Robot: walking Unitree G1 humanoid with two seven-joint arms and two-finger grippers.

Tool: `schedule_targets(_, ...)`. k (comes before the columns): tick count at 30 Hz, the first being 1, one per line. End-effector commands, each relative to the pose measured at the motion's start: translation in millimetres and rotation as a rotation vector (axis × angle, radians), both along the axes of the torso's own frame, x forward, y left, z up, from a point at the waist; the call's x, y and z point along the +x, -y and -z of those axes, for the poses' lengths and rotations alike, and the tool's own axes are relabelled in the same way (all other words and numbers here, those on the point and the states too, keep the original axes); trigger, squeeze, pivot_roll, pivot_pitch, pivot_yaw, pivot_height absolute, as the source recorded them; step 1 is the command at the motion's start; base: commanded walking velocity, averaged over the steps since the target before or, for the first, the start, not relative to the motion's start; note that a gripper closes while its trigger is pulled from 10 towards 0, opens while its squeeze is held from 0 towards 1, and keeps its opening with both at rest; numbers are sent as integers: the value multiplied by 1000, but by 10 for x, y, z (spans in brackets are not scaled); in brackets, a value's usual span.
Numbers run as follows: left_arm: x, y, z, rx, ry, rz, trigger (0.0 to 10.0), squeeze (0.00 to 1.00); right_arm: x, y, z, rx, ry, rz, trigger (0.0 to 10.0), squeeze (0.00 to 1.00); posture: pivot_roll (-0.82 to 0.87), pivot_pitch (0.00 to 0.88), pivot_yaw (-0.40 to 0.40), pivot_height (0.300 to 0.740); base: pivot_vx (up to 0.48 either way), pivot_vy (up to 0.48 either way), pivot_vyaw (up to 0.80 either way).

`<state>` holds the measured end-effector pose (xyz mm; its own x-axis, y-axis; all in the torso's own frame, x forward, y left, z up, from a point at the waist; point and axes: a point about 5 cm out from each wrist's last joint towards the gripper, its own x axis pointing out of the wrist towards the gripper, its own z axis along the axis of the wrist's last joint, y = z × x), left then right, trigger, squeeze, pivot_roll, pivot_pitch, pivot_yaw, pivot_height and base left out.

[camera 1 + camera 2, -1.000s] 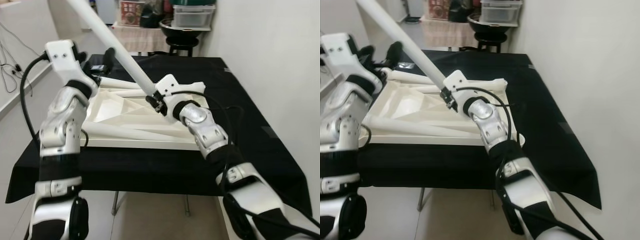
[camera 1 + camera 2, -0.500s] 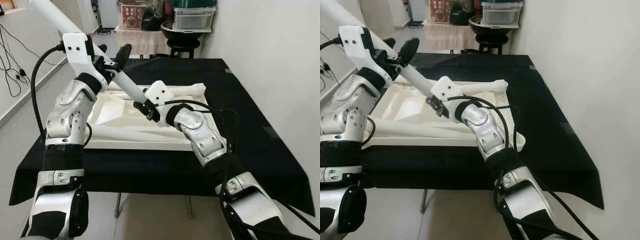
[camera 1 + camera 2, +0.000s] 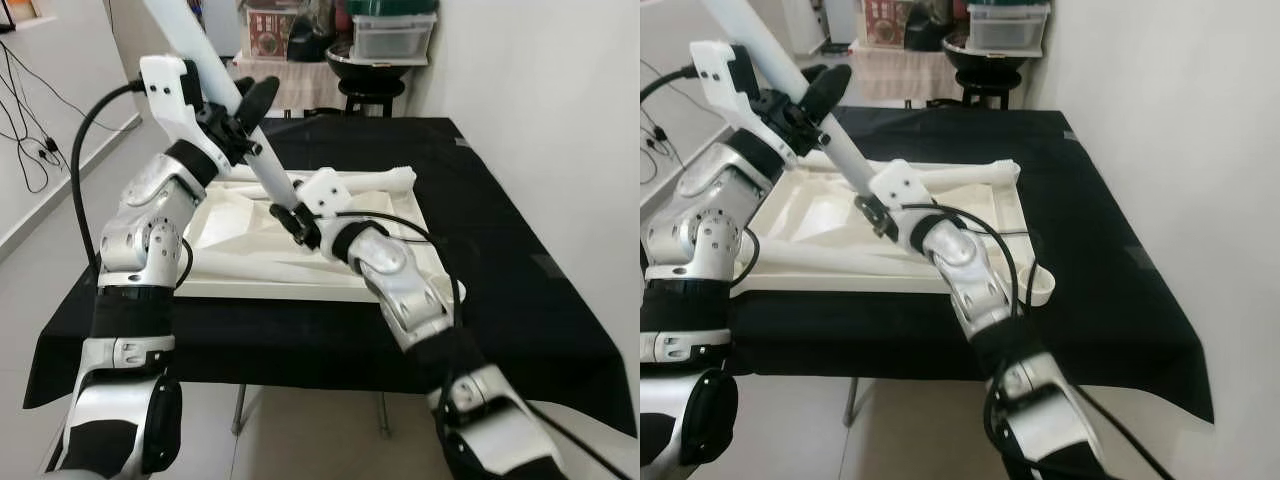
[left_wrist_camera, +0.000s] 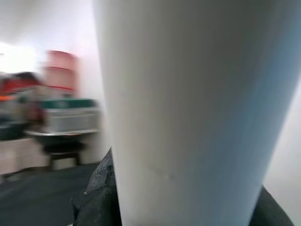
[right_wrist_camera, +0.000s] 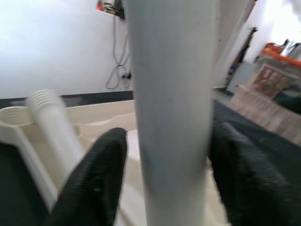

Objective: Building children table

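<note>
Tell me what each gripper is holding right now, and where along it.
Both hold one white table leg. The right gripper clamps its lower end, above the upturned tabletop; the left gripper grips it higher up, about midway along the visible length.

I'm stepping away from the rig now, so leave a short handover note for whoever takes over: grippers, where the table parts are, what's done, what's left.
Left gripper: shut on the white table leg, high up the tube.
Right gripper: shut on the same leg near its lower end, over the tabletop.
White tabletop lies underside up on the black-draped table. Other loose legs lie on it, along the far edge and across the near side.
Done: one leg lifted, held tilted by both grippers.
Left: seat this leg in its corner socket, then fit the rest. No leg looks attached yet.
</note>
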<state>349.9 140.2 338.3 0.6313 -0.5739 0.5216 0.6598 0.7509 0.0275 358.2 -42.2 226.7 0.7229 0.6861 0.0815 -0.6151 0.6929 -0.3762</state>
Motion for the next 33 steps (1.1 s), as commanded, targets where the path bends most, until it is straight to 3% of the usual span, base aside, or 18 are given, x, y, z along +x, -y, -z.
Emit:
schedule_targets(1, -118, 170, -37, 46, 39, 174, 0, 0, -102, -150, 51, -3, -22, -80, 10000, 1000, 48, 0, -2, 740, 0, 0, 0)
schedule_targets(2, -118, 170, -37, 46, 39, 174, 0, 0, -102, -150, 51, -3, -22, -80, 10000, 1000, 48, 0, -2, 740, 0, 0, 0)
schedule_targets(4, -161, 265, -26, 84, 37, 286, 0, 0, -136, -213, 76, -18, -21, -103, 10000, 1000, 37, 0, 2, 740, 0, 0, 0)
schedule_targets(8, -178, 292, -22, 95, 38, 324, 0, 0, -148, -236, 84, -31, -17, -112, 10000, 1000, 35, 0, 5, 740, 0, 0, 0)
schedule_targets(9, -192, 315, -43, 91, 40, 363, 0, 0, -159, -257, 90, -43, -15, -125, 10000, 231, 35, 0, 8, 740, 0, 0, 0)
schedule_targets(10, -204, 349, -73, 95, 48, 400, 0, 0, -162, -267, 101, -58, -11, -132, 10000, 0, 35, 0, 14, 740, 0, 0, 0)
schedule_targets(14, -239, 416, -133, 105, 65, 467, 0, 0, -151, -271, 111, -70, -11, -136, 10000, 0, 35, 0, 17, 740, 0, 0, 0)
schedule_targets(15, -291, 462, -175, 118, 81, 533, 0, 0, -143, -257, 123, -71, -27, -134, 9882, 0, 32, 0, 21, 740, 0, 0, 0)
schedule_targets(16, -308, 475, -190, 119, 86, 558, 0, 0, -136, -244, 133, -76, -31, -128, 0, 0, 30, 0, 25, 740, 0, 0, 0)
schedule_targets(23, -389, 539, -241, 133, 126, 625, 0, 0, -66, -114, 216, -124, -58, -63, 0, 0, 22, 0, 25, 740, 0, 0, 0)
schedule_targets(30, -397, 575, -232, 152, 162, 609, 0, 0, -30, -65, 211, -119, -63, -37, 0, 0, 18, 0, 28, 740, 0, 0, 0)
schedule_targets(31, -377, 592, -205, 157, 157, 590, 3647, 0, -19, -56, 209, -118, -63, -32, 0, 0, 19, 0, 27, 740, 0, 0, 0)
schedule_targets(32, -361, 603, -186, 160, 152, 578, 3647, 0, -10, -50, 208, -118, -63, -28, 0, 0, 18, 0, 27, 740, 0, 0, 0)
schedule_targets(33, -352, 591, -167, 138, 140, 573, 10000, 1000, -3, -36, 198, -109, -59, -21, 0, 0, 17, 0, 27, 740, 0, 0, 0)
